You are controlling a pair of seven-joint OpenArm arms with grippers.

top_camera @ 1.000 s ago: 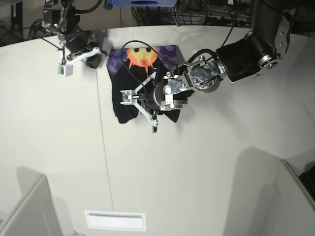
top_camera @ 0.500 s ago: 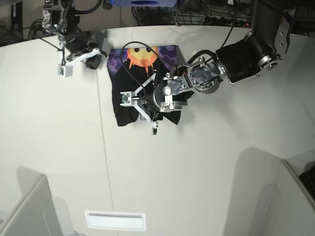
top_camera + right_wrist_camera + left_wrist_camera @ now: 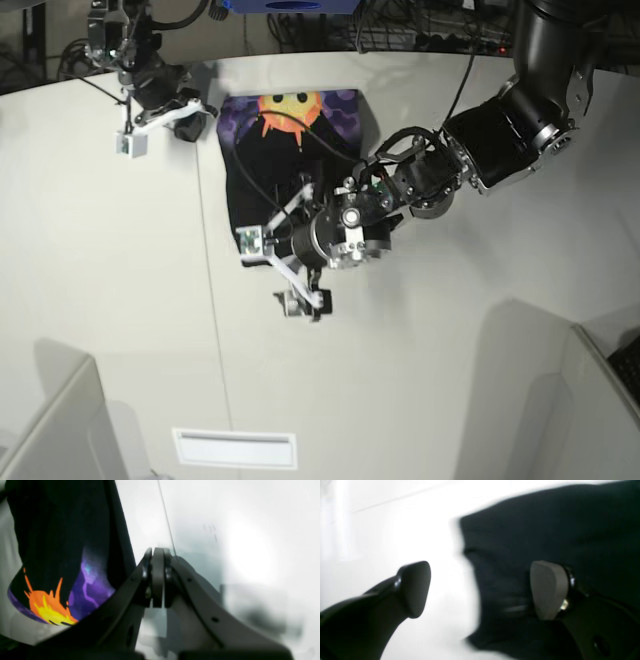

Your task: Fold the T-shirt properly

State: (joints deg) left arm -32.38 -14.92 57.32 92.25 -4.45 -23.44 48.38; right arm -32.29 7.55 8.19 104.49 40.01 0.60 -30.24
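The black T-shirt [image 3: 262, 160] lies folded at the back of the white table, sun face print [image 3: 290, 104] at its far end. My left gripper [image 3: 290, 278] is open at the shirt's near edge. In the left wrist view one pad [image 3: 548, 590] is over the black cloth [image 3: 545, 530] and the other pad [image 3: 413, 587] is over bare table. My right gripper [image 3: 188, 112] is beside the shirt's far left corner. In the right wrist view its fingers [image 3: 157, 577] are shut with nothing between them, and the shirt [image 3: 62, 537] with its print [image 3: 47, 605] lies to the left.
The white table [image 3: 420, 380] extends wide toward the front. A seam line [image 3: 212, 300] runs front to back left of the shirt. A white label [image 3: 235, 448] lies near the front edge. Grey panels stand at the front corners [image 3: 55, 430]. Cables lie behind the table.
My left gripper has moved from over the shirt's middle toward the front, to its near edge. The right arm has not moved.
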